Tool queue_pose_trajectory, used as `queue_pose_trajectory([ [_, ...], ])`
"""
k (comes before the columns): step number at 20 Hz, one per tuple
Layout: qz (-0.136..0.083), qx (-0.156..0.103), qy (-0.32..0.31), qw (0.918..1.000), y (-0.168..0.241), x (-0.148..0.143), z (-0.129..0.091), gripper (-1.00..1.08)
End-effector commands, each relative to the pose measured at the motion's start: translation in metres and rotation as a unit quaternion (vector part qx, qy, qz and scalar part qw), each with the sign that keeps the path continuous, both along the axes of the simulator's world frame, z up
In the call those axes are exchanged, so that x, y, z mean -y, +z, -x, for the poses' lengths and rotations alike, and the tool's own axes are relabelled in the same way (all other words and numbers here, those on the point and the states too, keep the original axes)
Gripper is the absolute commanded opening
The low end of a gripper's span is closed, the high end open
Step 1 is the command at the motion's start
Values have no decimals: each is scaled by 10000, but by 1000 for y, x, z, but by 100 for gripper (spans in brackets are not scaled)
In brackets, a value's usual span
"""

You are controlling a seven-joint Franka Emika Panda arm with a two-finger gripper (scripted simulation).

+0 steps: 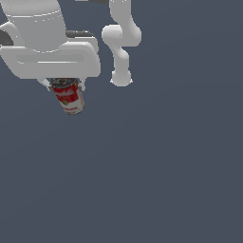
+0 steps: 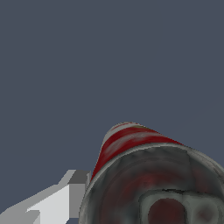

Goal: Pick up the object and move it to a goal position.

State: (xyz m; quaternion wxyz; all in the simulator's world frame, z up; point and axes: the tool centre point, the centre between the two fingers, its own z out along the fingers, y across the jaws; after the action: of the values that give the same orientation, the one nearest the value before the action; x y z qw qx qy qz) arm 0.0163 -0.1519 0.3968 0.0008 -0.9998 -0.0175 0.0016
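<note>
So the gripper (image 1: 66, 84) is pinching the tin can (image 1: 69, 96) right at its top end, with the little fingers (image 1: 46, 84) pressing in on either side of the dark lid, and only their tips are poking out from under the big white hand body (image 1: 57, 59). The can is hanging below the hand in the upper part of the exterior view's left, tilted a bit so its bottom is leaning toward the exterior view's right. The red-and-white label is facing the camera, red band up top and a paler strip lower down. In the wrist view the can (image 2: 131, 144) is filling the lower corner; you're looking almost straight down its dark metallic lid (image 2: 166, 188) with the striped side running away from the camera, and one white finger (image 2: 65, 197) is sitting snug against its side. Can't see the other finger there, the can is blocking it. Behind the hand, the rest of the white arm (image 1: 121, 40) is curving down toward the exterior view's middle, ending in a rounded joint. Everything else is just flat dark blue-grey background (image 1: 166, 166); I can't tell from these shots whether the can is touching any surface.
</note>
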Motion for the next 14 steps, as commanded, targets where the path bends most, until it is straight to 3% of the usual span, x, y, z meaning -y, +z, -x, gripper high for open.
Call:
queue_pose_trajectory([
  [1,4,15,4,10000,20,9,-2,-100],
  [14,7,15,4,10000,76,39,-9,-100],
])
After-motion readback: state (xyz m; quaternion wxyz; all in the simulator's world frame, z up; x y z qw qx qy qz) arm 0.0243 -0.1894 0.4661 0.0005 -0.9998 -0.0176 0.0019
